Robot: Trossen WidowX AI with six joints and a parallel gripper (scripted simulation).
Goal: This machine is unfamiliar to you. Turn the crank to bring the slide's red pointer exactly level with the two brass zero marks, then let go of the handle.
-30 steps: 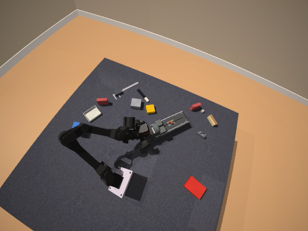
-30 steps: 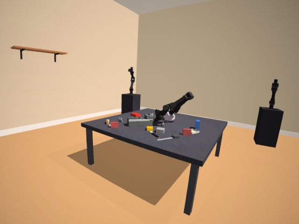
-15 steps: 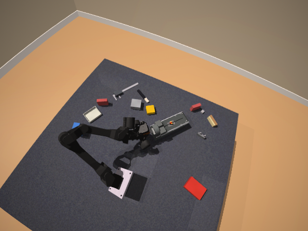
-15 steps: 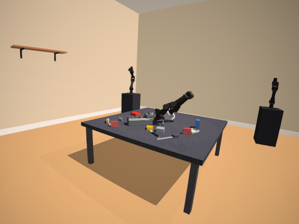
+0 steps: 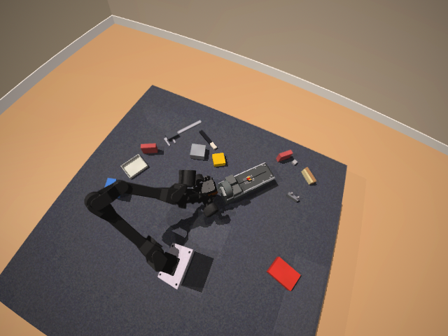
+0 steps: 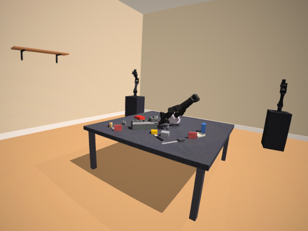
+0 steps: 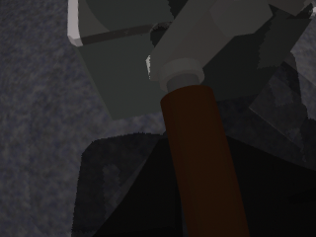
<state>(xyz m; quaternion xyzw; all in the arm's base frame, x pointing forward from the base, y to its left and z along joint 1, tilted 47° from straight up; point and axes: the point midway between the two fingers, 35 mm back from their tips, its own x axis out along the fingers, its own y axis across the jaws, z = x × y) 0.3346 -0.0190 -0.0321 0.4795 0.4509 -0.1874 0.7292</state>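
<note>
The grey slide machine lies on the dark table, with its crank wheel at the end nearest my arm. The red pointer sits about midway along the slide; the brass marks are too small to make out. My gripper is shut on the crank's brown handle, which runs from the grey crank arm down between my fingers in the wrist view. The handle is tilted a little to the right.
Around the machine lie a yellow block, a grey block, red blocks, a tan block, a white tray, a caliper, a small clamp and a red slab.
</note>
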